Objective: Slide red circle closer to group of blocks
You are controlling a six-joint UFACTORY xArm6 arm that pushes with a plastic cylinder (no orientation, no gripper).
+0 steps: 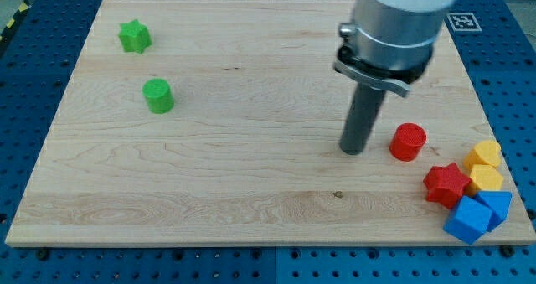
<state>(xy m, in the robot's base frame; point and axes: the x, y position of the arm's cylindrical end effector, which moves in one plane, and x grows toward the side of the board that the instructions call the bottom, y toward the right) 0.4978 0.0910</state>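
The red circle (408,142) lies on the wooden board (234,175) at the view's right. My tip (353,151) stands just to its left, a small gap apart. The group of blocks sits at the lower right corner: a red star (446,184), two yellow blocks (484,155) (487,180), and two blue blocks (468,219) (496,205). The red circle is a short way up and left of the red star.
A green star (134,37) lies at the upper left and a green circle (157,95) below it. The arm's grey body (394,24) hangs over the upper right of the board. Blue perforated table surrounds the board.
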